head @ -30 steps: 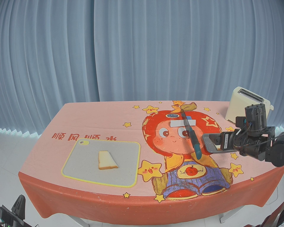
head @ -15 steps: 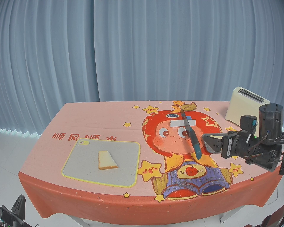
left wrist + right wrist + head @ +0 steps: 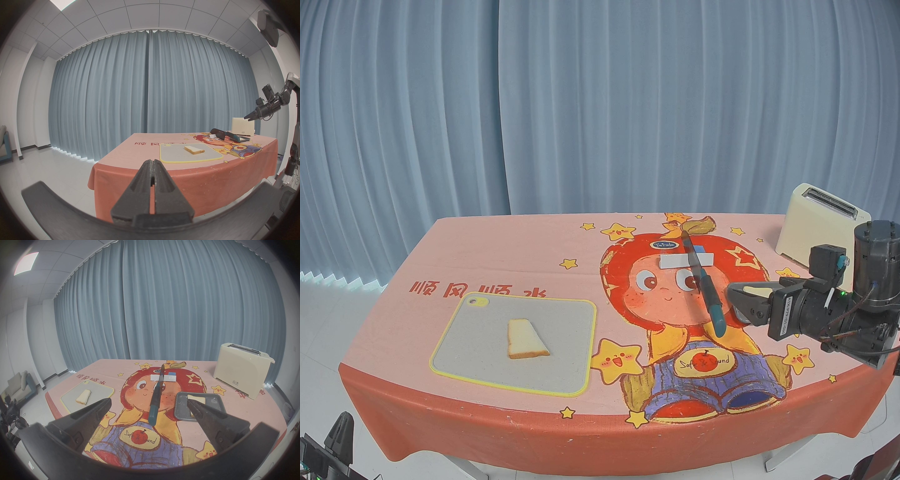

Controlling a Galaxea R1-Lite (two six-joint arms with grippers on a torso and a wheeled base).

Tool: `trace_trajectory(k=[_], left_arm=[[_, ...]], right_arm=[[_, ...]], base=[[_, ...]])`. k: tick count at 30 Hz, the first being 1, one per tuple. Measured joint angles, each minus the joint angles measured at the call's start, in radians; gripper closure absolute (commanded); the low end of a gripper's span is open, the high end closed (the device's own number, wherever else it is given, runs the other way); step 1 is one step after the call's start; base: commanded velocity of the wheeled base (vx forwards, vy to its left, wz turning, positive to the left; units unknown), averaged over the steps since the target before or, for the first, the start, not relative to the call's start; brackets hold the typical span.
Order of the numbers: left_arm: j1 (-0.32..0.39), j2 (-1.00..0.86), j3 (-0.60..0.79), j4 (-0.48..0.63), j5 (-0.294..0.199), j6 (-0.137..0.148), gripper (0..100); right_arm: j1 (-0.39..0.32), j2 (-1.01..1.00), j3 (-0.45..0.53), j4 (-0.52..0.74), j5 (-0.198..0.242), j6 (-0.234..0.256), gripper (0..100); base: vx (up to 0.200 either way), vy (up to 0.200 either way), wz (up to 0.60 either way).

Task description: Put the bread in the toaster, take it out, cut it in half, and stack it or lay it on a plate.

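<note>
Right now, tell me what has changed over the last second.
The right tool rolled at the wrist and its arm drew back to the robot's right, open near the tray. The bread on the board, the knife and the toaster stayed put.

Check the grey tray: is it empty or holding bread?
Holding bread. In the right wrist view a pale slice lies flat inside the grey tray, close to one of its edges.

black right hand (image 3: 733, 300) with tapered fingers (image 3: 215, 424), a white label strip, loose black cables, perhaps a green light.
</note>
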Motion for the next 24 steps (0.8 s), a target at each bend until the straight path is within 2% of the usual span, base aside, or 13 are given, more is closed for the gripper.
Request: trace_trajectory(k=[5,14,24], left_arm=[[0.000,0.000,0.000,0.000,-0.001,0.000,100],[0.000,0.000,0.000,0.000,-0.001,0.000,100],[0.001,0.000,0.000,0.000,0.000,0.000,100]], right_arm=[[0.004,-0.001,0.000,0.000,0.000,-0.003,0],[0.031,0.002,0.011,-0.001,-0.001,-0.002,0],[0.036,0.005,0.012,-0.001,-0.001,-0.002,0]], base=[[0.000,0.000,0.00],[-0.200,0.000,0.00],[0.000,0.020,0.00]])
